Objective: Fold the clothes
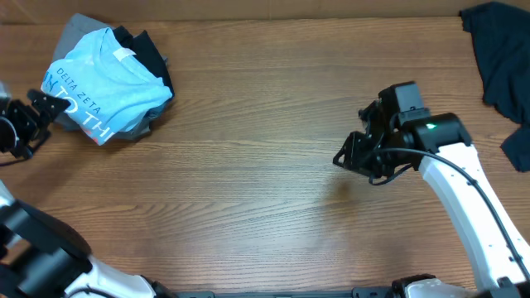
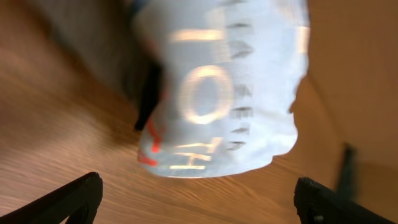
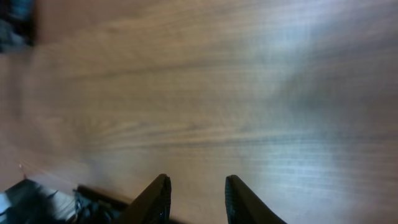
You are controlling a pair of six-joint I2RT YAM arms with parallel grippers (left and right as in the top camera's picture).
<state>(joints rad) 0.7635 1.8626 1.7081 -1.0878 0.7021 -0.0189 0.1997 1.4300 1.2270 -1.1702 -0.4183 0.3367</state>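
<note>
The blue T-shirt (image 1: 112, 83) lies folded at the far left of the table (image 1: 248, 165), atop grey and black garments (image 1: 153, 54). The left gripper (image 1: 40, 122) sits just left of it, fingers wide apart and empty. The right gripper (image 3: 196, 190) hangs over wood at the right, fingers slightly apart, holding nothing. A dark garment (image 1: 497, 58) lies at the far right.

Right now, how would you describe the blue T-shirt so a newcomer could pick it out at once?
On the wooden table, look to the far left corner, where a small pile of clothes sits. The light blue T-shirt lies on top, over a grey garment and a black garment. It alone is pale blue and bears dark blue lettering reading DELTA ZETA.
</note>
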